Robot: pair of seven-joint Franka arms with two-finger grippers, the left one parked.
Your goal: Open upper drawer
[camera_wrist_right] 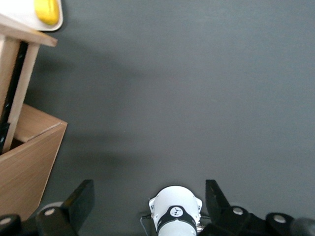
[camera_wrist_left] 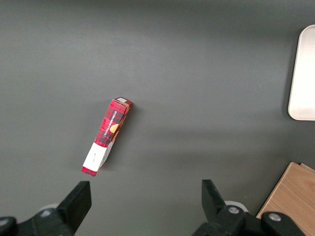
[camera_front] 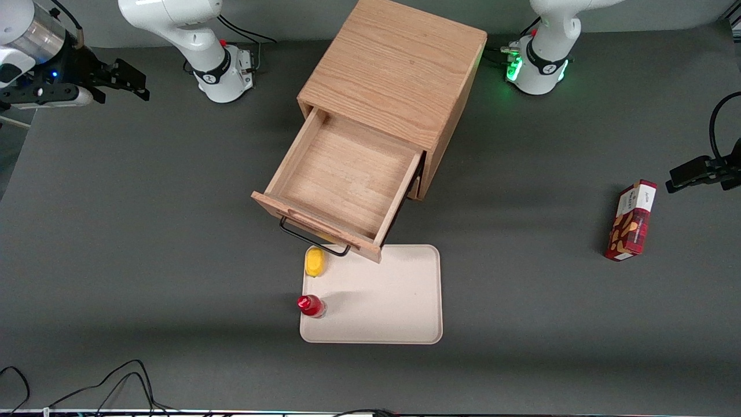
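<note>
The oak cabinet [camera_front: 399,63] stands at the middle of the table. Its upper drawer [camera_front: 341,179] is pulled far out toward the front camera and its shallow wooden box is empty. The thin black wire handle [camera_front: 312,236] hangs on the drawer front, over the tray's edge. The lower drawer is hidden under it. My right gripper [camera_front: 130,78] is open and empty, held high and well away from the cabinet, toward the working arm's end of the table. In the right wrist view the gripper [camera_wrist_right: 149,189] hangs over bare mat, with the drawer's front edge [camera_wrist_right: 24,34] and the cabinet [camera_wrist_right: 24,162] showing.
A cream tray [camera_front: 405,313] lies in front of the drawer, holding a yellow object [camera_front: 314,262] and a red bottle [camera_front: 311,306]. A red plaid box [camera_front: 631,221] lies toward the parked arm's end; it also shows in the left wrist view [camera_wrist_left: 109,135]. Cables [camera_front: 116,382] lie near the front edge.
</note>
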